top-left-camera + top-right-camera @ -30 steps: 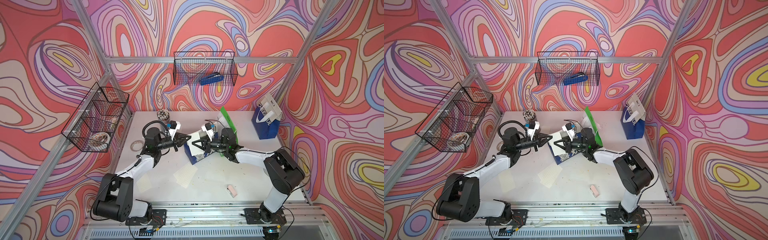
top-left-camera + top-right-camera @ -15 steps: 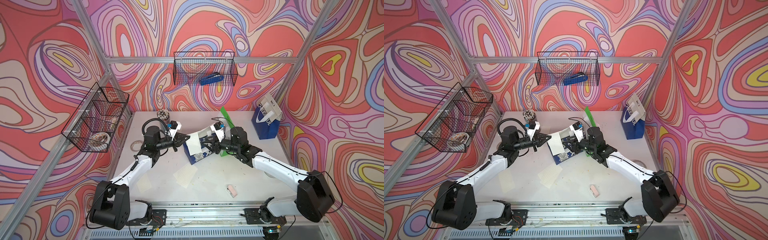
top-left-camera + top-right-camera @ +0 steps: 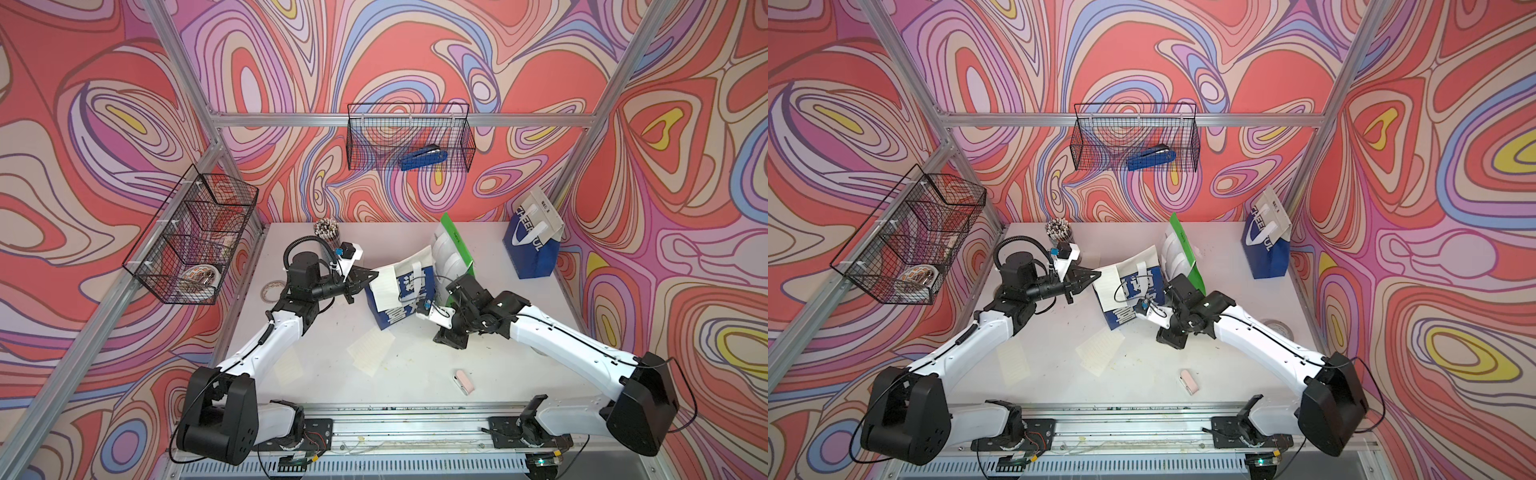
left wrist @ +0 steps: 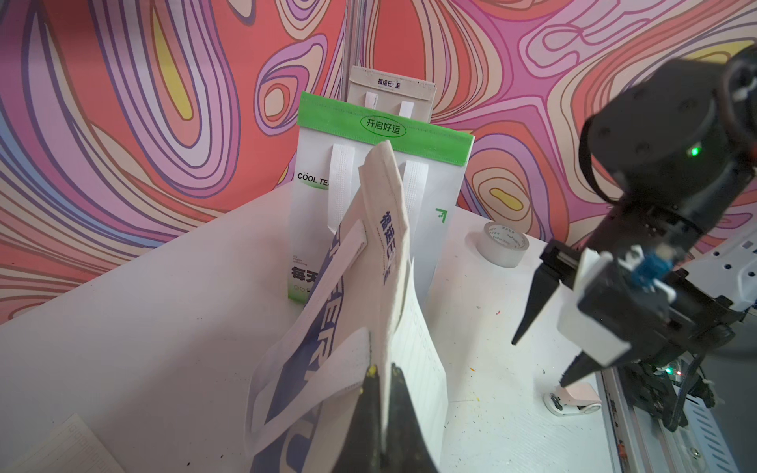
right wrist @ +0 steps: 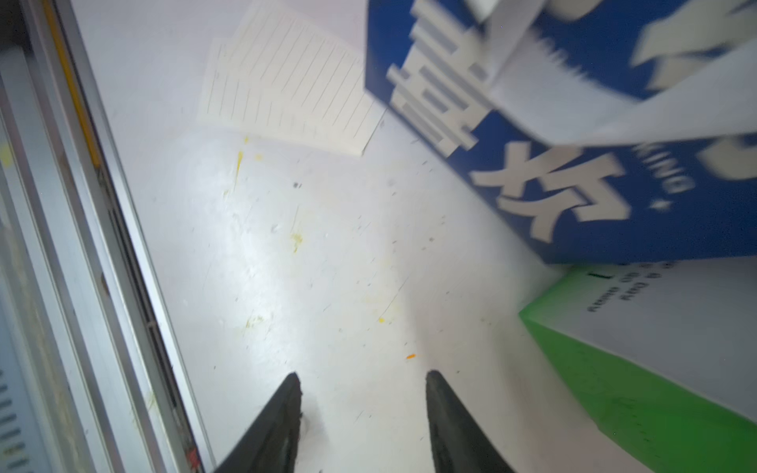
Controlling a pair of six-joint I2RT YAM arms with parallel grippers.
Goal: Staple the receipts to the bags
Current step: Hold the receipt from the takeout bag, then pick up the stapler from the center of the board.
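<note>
Right claw, jaws apart, over stained white tabletop; swirl-patterned walls around.

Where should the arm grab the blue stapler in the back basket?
Pinch the blue stapler across its narrow sides near mid-length, coming down through the wire basket's open top; it lies lengthwise on the basket floor, and mesh walls likely block every other approach.

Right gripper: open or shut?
Open: in its wrist view the right gripper has its fingers well apart over the table, with nothing between them.
</note>
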